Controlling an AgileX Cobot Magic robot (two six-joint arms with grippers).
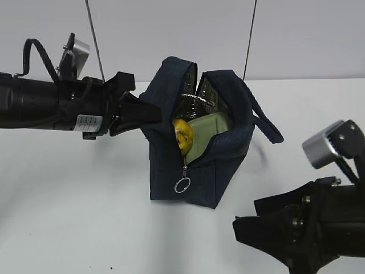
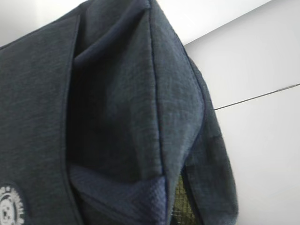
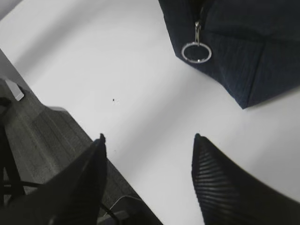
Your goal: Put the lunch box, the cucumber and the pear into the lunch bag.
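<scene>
Exterior view: left gripper (image 1: 149, 114) is pinching the lunch bag (image 1: 197, 174) rim, holding its mouth open at centre frame, while the right gripper (image 1: 246, 222), jaws apart and empty, is moving at lower right.

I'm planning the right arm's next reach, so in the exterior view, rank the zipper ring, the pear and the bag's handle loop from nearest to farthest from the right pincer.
From the right pincer:
1. Zipper ring, low on the lunch bag's front.
2. Handle loop, on the bag's right side; close to the ring's distance, so hard to call.
3. Pear, inside the opening, left.
</scene>
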